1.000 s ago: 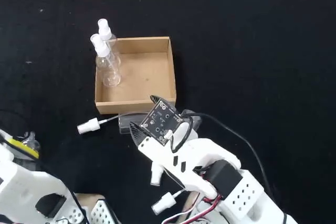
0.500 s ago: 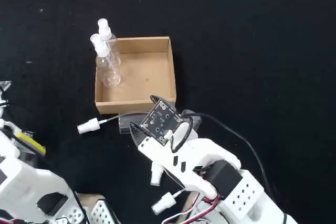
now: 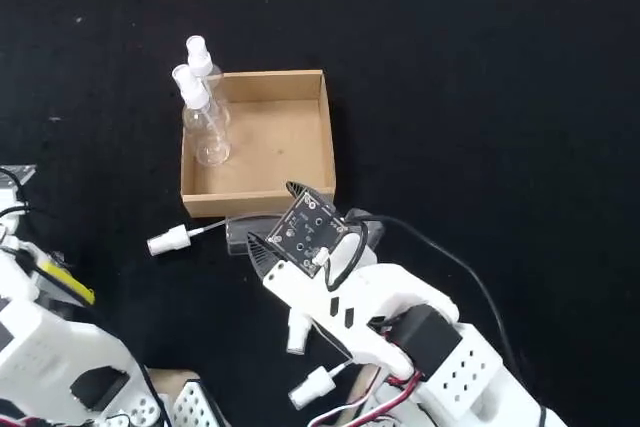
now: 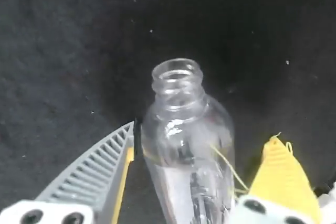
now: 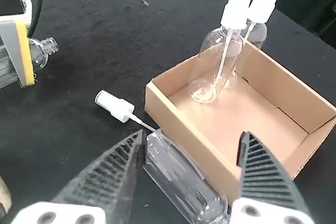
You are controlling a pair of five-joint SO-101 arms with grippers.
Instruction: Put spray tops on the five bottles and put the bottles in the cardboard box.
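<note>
My left gripper (image 4: 202,135) is part open around a clear bottle (image 4: 186,145) with an open neck and no top, on the black table at the near left (image 3: 40,272). My right gripper (image 5: 192,137) stands open, one finger on each side of a second clear bottle (image 5: 184,179) lying in front of the cardboard box (image 5: 173,116). A white spray top (image 5: 113,106) lies by that bottle's end, its tube pointing at it. Two bottles with spray tops (image 3: 205,112) stand in the box's far left corner (image 3: 190,162).
Two more loose spray tops (image 3: 297,337) (image 3: 315,385) lie near the right arm's base. A small tan thing (image 3: 165,382) sits at the near edge by the left arm. The box's right half (image 3: 290,137) holds nothing, and black table stretches far to the right.
The left arm has shifted slightly away from the table's left edge. The right arm and the lying bottle have stayed put.
</note>
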